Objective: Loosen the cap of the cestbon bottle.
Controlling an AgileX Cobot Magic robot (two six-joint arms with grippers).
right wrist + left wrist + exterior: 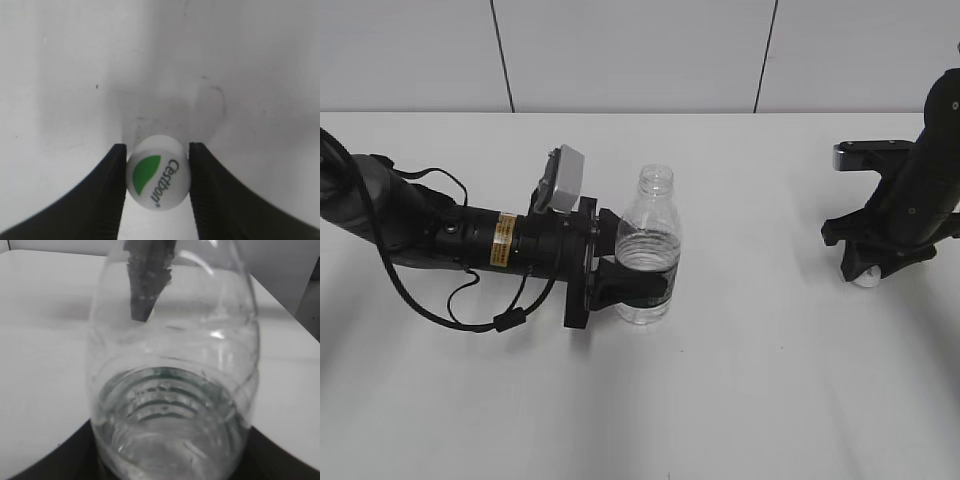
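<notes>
The cestbon bottle (648,250) stands upright on the white table (750,400), clear, with a dark green label band low down. Its threaded neck is open, with no cap on it. My left gripper (632,288) reaches in from the left and is shut on the bottle's lower body. The bottle fills the left wrist view (170,390). The cap (157,179), white with a green leaf mark, is off the bottle, between the fingers of my right gripper (157,146). That gripper (865,272) is at the far right, down by the table surface, far from the bottle.
A grey panelled wall runs behind the table's far edge. The left arm's cables (470,300) lie on the table at the left. White table shows between the bottle and the right arm.
</notes>
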